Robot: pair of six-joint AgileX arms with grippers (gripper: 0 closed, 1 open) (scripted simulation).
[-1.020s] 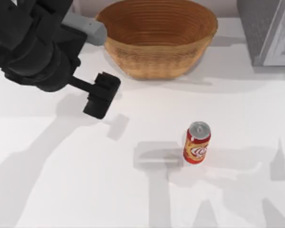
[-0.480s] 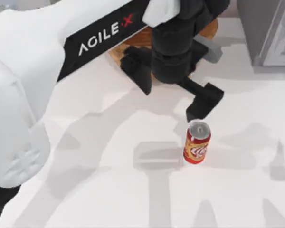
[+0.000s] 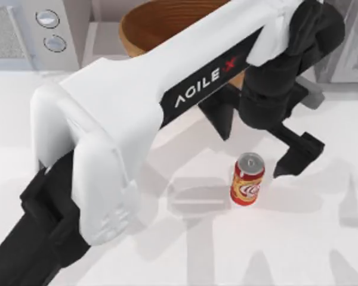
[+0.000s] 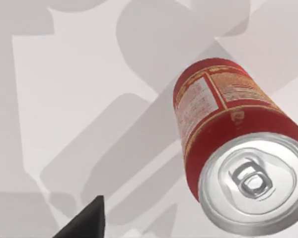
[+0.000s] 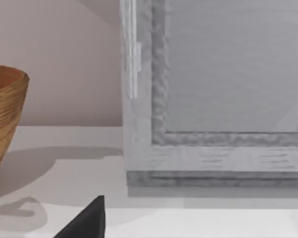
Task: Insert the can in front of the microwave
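One can (image 3: 247,179) stands upright on the white surface (image 3: 167,250), just beside your left tool (image 3: 280,149), which hangs above and slightly past it with nothing in its hold. You can see one dark finger (image 3: 297,156) angled down on the side of the can away from the arm; the other finger (image 3: 218,116) sits on the near side under the arm, so the fingers look spread wide enough to straddle the can, apart from it. That placing suits a top-down approach for a grasp. From the left wrist camera the can's silver lid and red side (image 4: 238,148) lie close below, with one black fingertip (image 4: 87,223) at the edge.

Beyond the tool, a wicker bowl (image 3: 161,24) sits behind the arm, near the can's likely route. Farther off, well apart from the can, the microwave (image 3: 24,36) with two round dials stands at the far corner; its front is where the can should end up. A darker grey box (image 3: 352,47) stands on the opposite far side. The right tool (image 5: 87,223) is parked facing that box; whether its fingers are open cannot be told. The bowl and your own long arm are the main things to steer around.
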